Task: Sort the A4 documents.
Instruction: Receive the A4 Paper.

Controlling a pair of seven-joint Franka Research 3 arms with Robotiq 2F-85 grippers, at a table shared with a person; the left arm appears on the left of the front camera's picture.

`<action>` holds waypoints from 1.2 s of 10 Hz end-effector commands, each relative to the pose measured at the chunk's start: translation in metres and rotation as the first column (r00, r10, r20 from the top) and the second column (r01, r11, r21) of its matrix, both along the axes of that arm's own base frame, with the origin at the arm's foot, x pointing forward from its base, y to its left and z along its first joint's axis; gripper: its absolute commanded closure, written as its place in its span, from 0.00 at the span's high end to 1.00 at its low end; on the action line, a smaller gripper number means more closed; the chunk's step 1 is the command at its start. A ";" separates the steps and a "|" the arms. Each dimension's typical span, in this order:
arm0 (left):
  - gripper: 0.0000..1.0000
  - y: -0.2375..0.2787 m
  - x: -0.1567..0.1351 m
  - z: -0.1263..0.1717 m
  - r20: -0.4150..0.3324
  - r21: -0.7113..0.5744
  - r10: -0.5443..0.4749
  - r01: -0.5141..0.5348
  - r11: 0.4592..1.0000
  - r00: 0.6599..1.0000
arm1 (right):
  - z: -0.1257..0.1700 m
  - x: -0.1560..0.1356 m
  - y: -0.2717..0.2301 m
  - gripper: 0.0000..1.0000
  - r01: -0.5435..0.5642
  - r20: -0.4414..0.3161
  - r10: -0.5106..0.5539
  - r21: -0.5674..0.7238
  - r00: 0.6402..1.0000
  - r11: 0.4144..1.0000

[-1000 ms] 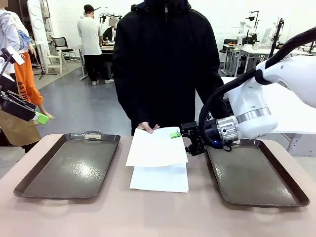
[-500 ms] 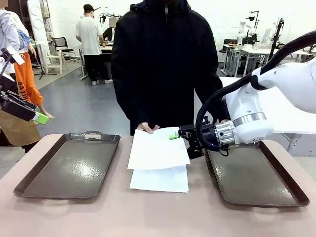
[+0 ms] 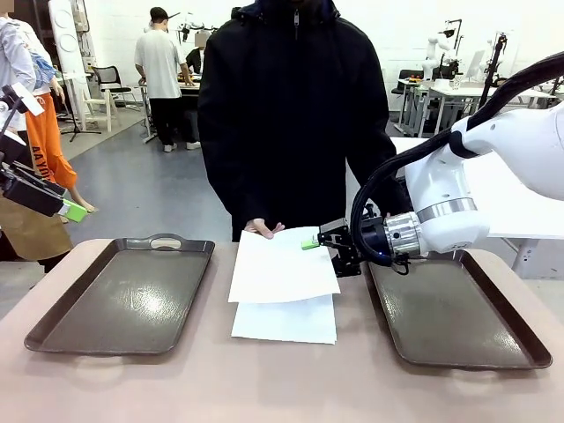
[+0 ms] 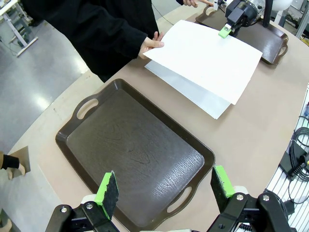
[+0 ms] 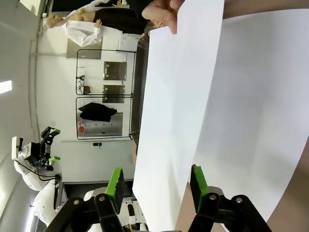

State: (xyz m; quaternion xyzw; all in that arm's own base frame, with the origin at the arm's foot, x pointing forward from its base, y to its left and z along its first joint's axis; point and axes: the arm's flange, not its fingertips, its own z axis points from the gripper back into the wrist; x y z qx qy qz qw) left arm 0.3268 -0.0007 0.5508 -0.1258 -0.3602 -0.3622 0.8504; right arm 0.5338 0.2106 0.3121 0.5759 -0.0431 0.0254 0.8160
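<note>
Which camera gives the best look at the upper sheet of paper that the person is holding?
The left wrist view: the upper sheet shows whole, with the person's hand at one corner and the right gripper at an edge. The front view flattens it; the right wrist view crops it close.

- Left tray (image 3: 119,295), lower left of the front view: floor open from above.
- Right tray (image 3: 454,308), lower right: near half free; the right arm (image 3: 441,216) crosses its far-left corner.
- Centre: the raised sheet (image 3: 282,264), held by the person's hand (image 3: 263,228), overhangs the flat sheet (image 3: 284,322); the gap beneath is probably slim.
- Right gripper (image 3: 313,241) straddles the raised sheet's right edge, blocking that side.
- Table (image 3: 282,383), bottom strip: free.
</note>
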 end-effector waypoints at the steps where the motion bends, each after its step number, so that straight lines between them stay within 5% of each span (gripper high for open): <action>1: 1.00 0.001 0.000 0.000 0.002 -0.005 -0.010 0.010 1.000 1.000 | -0.003 0.005 0.003 0.48 -0.011 -0.003 0.011 0.010 1.000 1.000; 2: 1.00 0.001 0.000 0.000 0.002 -0.005 -0.010 0.010 1.000 1.000 | -0.004 0.006 0.003 0.62 -0.014 -0.004 0.014 0.011 1.000 1.000; 3: 1.00 0.001 0.000 0.000 0.002 -0.005 -0.010 0.010 1.000 1.000 | -0.006 0.006 0.002 0.30 -0.014 -0.008 0.014 0.012 1.000 1.000; 4: 1.00 0.001 0.000 0.000 0.002 -0.005 -0.010 0.010 1.000 1.000 | -0.007 0.007 0.003 0.48 -0.017 -0.010 0.017 0.016 1.000 1.000; 5: 1.00 0.001 0.000 0.000 0.002 -0.005 -0.010 0.010 1.000 1.000 | -0.007 0.007 0.002 0.12 -0.025 -0.011 0.026 0.020 1.000 0.999; 6: 1.00 0.001 0.000 0.000 0.002 -0.005 -0.010 0.010 1.000 1.000 | -0.007 0.007 0.003 0.31 -0.031 -0.013 0.031 0.025 0.999 0.999; 7: 1.00 0.001 0.000 0.000 0.002 -0.005 -0.010 0.010 1.000 1.000 | -0.008 0.007 0.002 0.00 -0.031 -0.014 0.031 0.025 0.999 0.999; 8: 1.00 0.001 0.000 0.000 0.002 -0.005 -0.010 0.010 1.000 1.000 | -0.009 0.008 0.002 0.13 -0.030 -0.016 0.030 0.027 0.999 0.999; 9: 1.00 0.001 0.000 0.000 0.002 -0.005 -0.010 0.010 1.000 1.000 | -0.010 0.008 0.001 0.00 -0.031 -0.018 0.031 0.027 0.999 0.999; 12: 1.00 0.001 0.000 0.000 0.002 -0.005 -0.010 0.010 1.000 1.000 | -0.011 0.007 0.003 0.00 -0.042 -0.013 0.042 0.018 0.999 0.999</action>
